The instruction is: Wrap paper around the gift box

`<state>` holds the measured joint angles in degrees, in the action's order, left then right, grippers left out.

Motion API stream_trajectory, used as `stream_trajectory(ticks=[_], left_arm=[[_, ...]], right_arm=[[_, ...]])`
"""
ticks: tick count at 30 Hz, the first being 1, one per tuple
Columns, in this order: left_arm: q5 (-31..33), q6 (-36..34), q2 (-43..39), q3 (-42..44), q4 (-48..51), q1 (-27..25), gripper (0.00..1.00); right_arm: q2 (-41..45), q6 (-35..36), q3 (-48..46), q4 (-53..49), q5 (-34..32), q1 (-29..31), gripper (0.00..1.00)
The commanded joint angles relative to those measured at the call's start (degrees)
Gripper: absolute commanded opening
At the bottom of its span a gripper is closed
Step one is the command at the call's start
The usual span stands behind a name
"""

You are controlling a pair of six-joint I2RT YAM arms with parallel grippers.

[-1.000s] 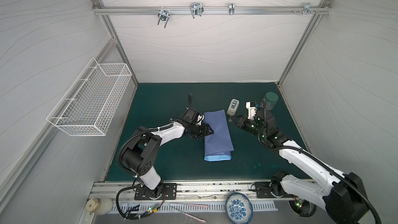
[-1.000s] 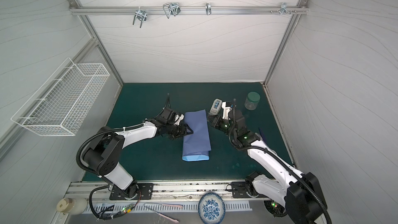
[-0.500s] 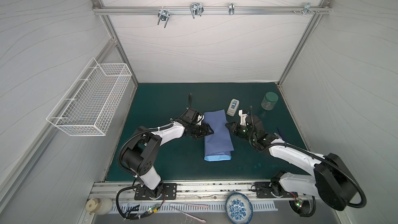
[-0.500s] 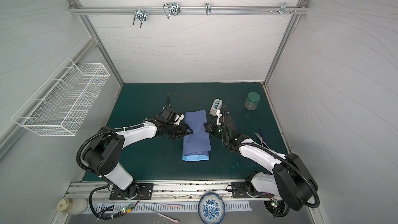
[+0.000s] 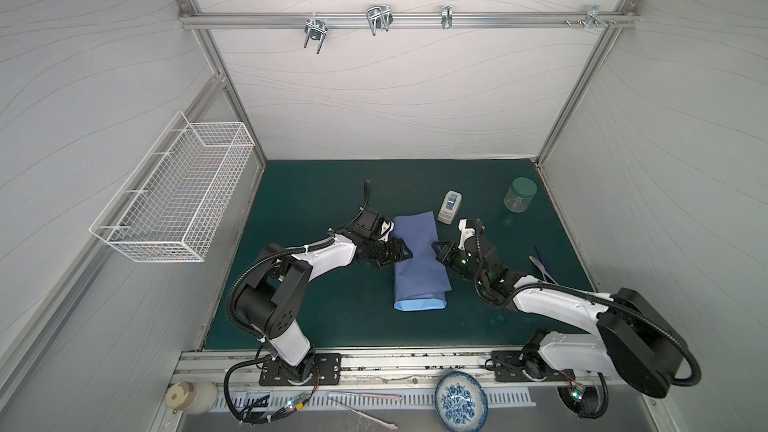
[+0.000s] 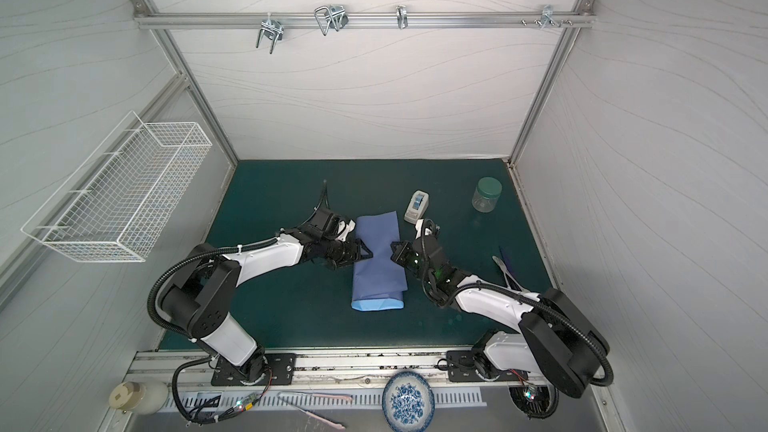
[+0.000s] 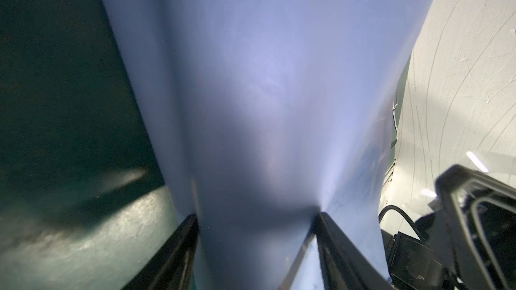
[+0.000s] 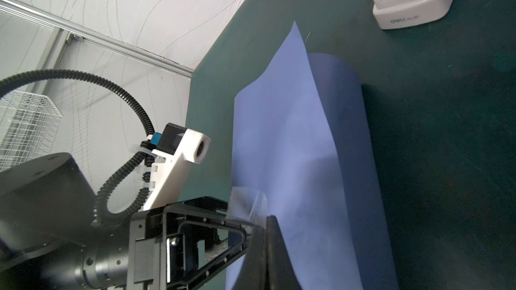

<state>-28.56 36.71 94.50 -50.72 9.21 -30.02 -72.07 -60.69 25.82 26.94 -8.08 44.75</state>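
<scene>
While the paper (image 5: 417, 259) lies as a long folded parcel in the middle of the green desk (image 5: 332, 201), its length running from far to near, both arms meet it at about mid-length from opposite sides. Dull indigo faces up over most of the parcel, and a lighter sky-blue strip shows across its near end. The gift box itself cannot be seen, being covered by the sheet. In both top views the left tool (image 5: 404, 254) sits at the parcel's left edge, and the left wrist view shows its two dark fingers (image 7: 184, 246) spread wide with the papered bulk pressed between them, so it is grasping the paper. The right tool (image 5: 439, 248) touches the parcel's right edge with its jaws clenched together. In the right wrist view a small clear strip (image 8: 247, 200) shows beside its tip on the paper, though whether the jaws pinch that strip cannot be told. At the parcel's far end a loose corner of paper stands up off the desk. Just beyond the parcel's far right corner stands a white tape dispenser (image 5: 451, 207), and farther right a clear jar (image 5: 519, 195) with a green lid, well apart from the parcel. A white wire basket (image 5: 178, 189) hangs on the left wall.
</scene>
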Motion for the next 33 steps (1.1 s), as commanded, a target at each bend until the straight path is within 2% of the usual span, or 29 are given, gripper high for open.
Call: stream_trajectory(ticks=[1,9,16,33], left_arm=[[5.88,-1.73,3.56,1.87,7.27,-0.09,0.66],[5.71,-1.71,3.68,1.94,7.14,-0.06,0.66],[5.54,-1.73,3.86,1.94,7.03,-0.11,0.66],[5.09,-1.64,4.03,1.99,6.48,-0.05,0.66]], right_arm=[[-0.81,-2.58,-1.08,4.61,-6.83,1.28,0.0],[-2.65,-6.17,-2.97,8.22,-10.63,1.89,0.0],[-5.03,-7.98,-2.93,9.84,-11.24,2.01,0.0],[-6.92,-8.31,-4.29,11.1,-13.11,2.04,0.0]])
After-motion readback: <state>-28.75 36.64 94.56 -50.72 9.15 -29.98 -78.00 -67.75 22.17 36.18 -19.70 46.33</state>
